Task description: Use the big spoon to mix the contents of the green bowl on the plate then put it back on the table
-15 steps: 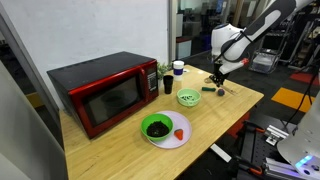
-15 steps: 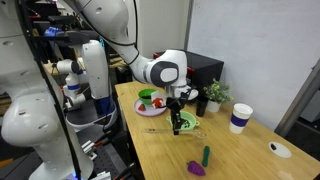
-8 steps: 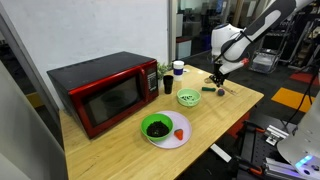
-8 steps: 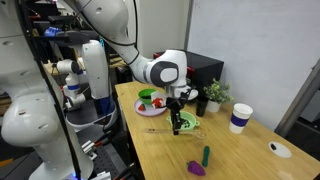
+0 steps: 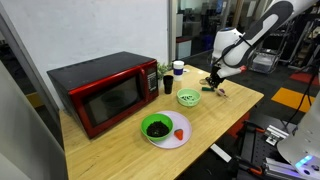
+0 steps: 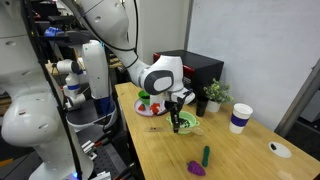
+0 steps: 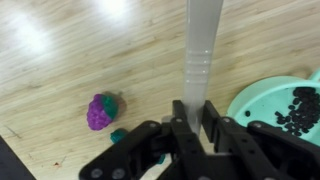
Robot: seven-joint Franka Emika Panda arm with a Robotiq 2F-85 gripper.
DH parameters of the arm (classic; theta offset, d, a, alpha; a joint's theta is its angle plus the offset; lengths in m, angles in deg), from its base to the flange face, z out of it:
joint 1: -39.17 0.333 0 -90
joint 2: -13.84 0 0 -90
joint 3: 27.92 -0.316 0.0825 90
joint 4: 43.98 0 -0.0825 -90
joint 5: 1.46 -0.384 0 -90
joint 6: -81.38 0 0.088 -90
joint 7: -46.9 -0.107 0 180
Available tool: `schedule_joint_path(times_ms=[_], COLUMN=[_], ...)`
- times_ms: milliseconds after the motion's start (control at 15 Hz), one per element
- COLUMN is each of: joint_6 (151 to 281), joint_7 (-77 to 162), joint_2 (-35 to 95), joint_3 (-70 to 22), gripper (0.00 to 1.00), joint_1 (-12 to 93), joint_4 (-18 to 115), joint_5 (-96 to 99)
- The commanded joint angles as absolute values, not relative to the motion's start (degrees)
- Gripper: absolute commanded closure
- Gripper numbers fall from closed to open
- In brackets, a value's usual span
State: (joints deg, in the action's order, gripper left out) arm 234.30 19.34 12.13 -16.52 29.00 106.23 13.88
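Where the light wooden table (image 5: 120,125) carries the round pale pink plate (image 5: 181,138), the green bowl (image 5: 156,127) sits on it, well apart from the gripper (image 7: 193,118)
Near a paler lime-green bowl (image 7: 250,100), the jaws are pinched tight on the big spoon (image 7: 200,50), its long pale handle running straight out over bare wood; the contents (image 5: 157,129), a small blackish lump, lie in the dark green bowl

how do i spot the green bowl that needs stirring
Start at the red microwave; in front of it lies a pale pink plate. The bowl sits on that plate, dark green with black bits inside, unlike the paler green bowl standing off the plate.
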Motion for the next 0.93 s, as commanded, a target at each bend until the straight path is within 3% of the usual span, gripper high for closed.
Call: schedule_joint_path(times_ms=[0, 867], joint_6=[242.48, 250.66], joint_7=[24.68, 35.26], joint_2=[13.74, 19.90], joint_3=[-16.69, -15.28], gripper=[0.94, 0.94], joint_1=[28.60, 27.90], joint_4=[109.57, 110.66], joint_5=[7.17, -5.22])
